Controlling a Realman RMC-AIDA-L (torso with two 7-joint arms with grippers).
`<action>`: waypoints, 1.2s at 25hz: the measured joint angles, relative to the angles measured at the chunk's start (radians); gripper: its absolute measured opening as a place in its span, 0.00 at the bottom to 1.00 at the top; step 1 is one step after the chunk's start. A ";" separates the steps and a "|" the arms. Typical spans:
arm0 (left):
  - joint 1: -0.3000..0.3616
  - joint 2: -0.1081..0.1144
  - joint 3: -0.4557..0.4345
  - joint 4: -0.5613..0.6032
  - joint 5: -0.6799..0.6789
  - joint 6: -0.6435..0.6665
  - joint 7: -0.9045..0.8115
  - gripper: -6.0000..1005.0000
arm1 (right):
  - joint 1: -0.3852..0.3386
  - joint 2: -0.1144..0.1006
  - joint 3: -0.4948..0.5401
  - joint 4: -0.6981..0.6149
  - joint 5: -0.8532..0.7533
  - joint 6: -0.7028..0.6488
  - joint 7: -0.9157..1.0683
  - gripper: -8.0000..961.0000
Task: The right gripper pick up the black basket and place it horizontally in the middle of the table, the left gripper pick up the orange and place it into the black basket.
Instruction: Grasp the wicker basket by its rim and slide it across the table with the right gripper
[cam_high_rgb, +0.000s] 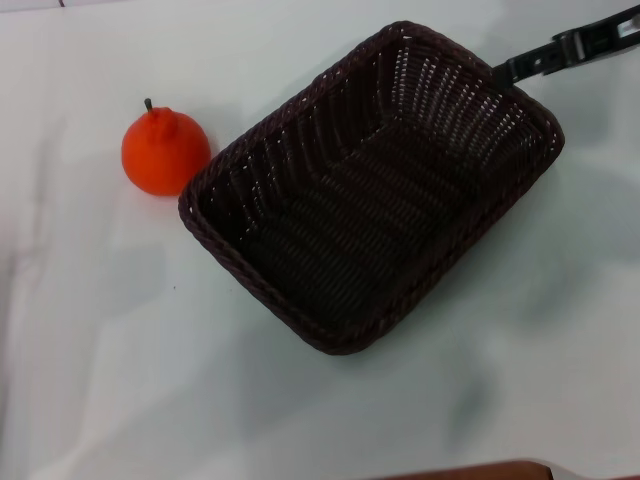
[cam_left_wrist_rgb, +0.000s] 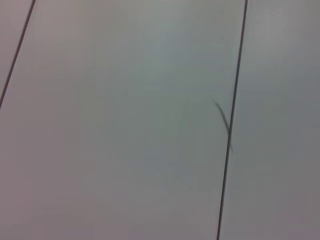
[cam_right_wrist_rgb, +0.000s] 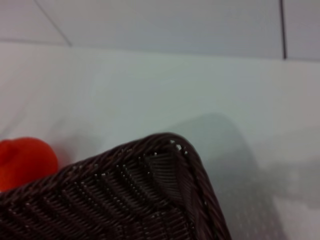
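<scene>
Black basket (cam_high_rgb: 370, 190) sits empty, orange (cam_high_rgb: 164, 150) beside.

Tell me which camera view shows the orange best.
The head view: the whole orange shows there, stem included, on the table beside the black basket. The right wrist view catches only part of it behind the basket's rim; the left wrist view shows none of it.

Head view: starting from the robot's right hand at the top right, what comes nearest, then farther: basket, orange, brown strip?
1. Black basket: the right hand meets its far right rim.
2. Orange: on the table, beyond the basket's left corner.
3. Brown strip: bottom edge; too close to the orange to rank firmly.
</scene>
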 joint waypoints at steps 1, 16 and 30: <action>0.000 0.000 0.000 0.000 0.000 0.000 0.000 0.90 | 0.004 0.000 -0.016 0.023 -0.001 -0.021 0.002 0.92; 0.002 0.000 0.000 0.000 -0.001 0.005 -0.001 0.90 | 0.017 0.009 -0.085 0.126 -0.007 -0.128 -0.013 0.70; 0.001 0.002 0.000 -0.027 -0.004 0.005 0.008 0.90 | 0.009 0.023 -0.079 0.123 0.002 -0.147 0.086 0.35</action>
